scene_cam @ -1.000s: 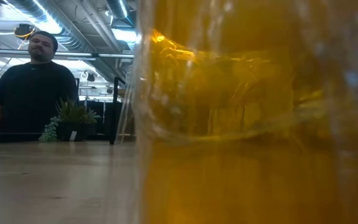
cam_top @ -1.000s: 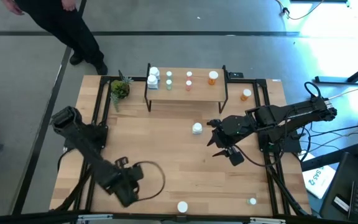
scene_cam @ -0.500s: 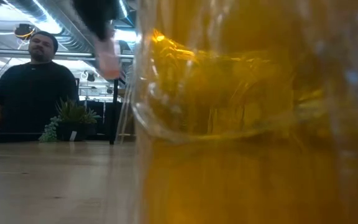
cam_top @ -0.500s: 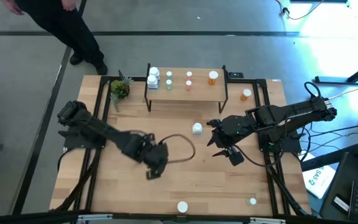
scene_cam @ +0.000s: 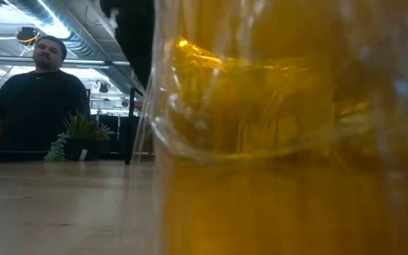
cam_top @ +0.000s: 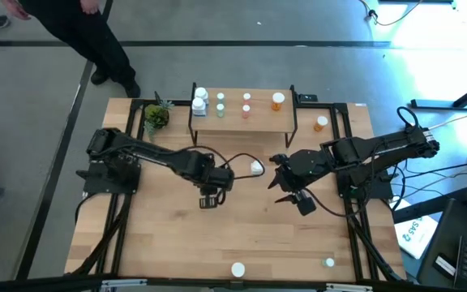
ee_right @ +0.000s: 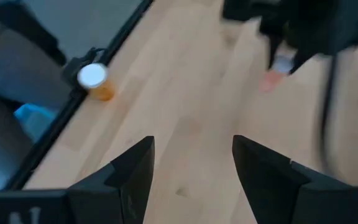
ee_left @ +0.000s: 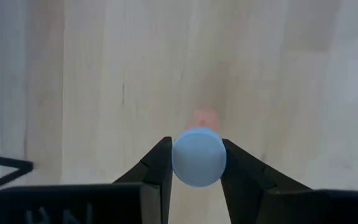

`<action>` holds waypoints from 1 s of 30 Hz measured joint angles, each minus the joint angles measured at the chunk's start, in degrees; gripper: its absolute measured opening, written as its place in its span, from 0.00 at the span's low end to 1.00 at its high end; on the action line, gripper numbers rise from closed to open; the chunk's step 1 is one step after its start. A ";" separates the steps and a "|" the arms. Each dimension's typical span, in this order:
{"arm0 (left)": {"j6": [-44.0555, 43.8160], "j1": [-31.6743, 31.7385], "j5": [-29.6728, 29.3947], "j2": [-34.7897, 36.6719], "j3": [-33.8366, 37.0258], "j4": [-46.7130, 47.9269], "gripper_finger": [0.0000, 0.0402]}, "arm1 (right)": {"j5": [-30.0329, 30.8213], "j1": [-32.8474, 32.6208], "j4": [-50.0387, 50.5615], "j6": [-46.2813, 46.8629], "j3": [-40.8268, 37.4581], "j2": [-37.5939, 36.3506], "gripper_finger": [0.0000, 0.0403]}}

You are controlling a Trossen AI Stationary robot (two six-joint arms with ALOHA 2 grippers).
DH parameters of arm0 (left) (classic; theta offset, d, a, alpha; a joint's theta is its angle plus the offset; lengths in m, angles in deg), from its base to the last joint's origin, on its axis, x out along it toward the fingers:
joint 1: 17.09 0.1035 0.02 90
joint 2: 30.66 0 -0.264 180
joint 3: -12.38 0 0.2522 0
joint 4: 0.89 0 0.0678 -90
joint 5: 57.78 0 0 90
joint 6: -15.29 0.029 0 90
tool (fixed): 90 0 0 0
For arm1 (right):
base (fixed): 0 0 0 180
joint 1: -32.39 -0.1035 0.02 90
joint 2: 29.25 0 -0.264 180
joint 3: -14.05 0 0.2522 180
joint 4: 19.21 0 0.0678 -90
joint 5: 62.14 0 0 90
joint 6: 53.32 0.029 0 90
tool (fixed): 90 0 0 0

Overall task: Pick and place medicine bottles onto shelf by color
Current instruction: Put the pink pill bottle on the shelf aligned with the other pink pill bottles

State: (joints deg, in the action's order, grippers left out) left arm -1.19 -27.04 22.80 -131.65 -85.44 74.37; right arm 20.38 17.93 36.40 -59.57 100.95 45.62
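A pink-red medicine bottle (ee_left: 205, 117) with a light blue cap hangs above the bare tabletop, and my left gripper (cam_top: 210, 195) is shut on it over the table's middle. My right gripper (cam_top: 279, 180) hovers open right of centre with nothing between its fingers. The shelf (cam_top: 259, 122) stands at the far edge with white, green, pink and orange bottles upright on it. A white bottle (cam_top: 256, 168) stands between shelf and grippers. An orange bottle (cam_top: 321, 123) stands right of the shelf. A white-capped bottle (cam_top: 238, 269) and a green one (cam_top: 329, 262) stand at the near edge. My left gripper pinches the light blue cap (ee_left: 197, 157) at the bottle's top between its two fingers, one on each side. The fingers come from above, pointing steeply down. The pink body hangs upright below the cap, clear of the table.
A small potted plant (cam_top: 156, 116) sits left of the shelf. An orange bottle (scene_cam: 289, 127) right at the low camera fills most of that view. A person (scene_cam: 37, 92) stands beyond the far edge. Bare wood lies between the grippers and the near edge.
My left gripper has swung from the table's near left toward the middle, rising a little and rolling about its own axis, with the pink bottle still hanging from its fingers.
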 joint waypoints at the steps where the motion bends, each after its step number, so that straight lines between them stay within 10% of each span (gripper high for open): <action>1: 0.79 0.49 -0.01 -0.81 0.02 0.06 0.23 | 1.16 0.00 -0.26 0.11 0.00 0.02 0.55; 14: 2.10 4.08 -0.10 -8.25 0.09 -0.32 0.23 | 25.87 0.02 -0.62 0.18 0.00 0.02 0.55; 30: 2.17 4.00 -0.58 -10.44 0.09 -2.82 0.23 | 25.42 0.04 -1.40 0.13 0.00 0.02 0.55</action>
State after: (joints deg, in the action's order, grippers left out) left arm 0.98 -23.05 22.22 -142.10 -85.35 71.55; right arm 45.79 17.97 35.00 -59.43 100.95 45.65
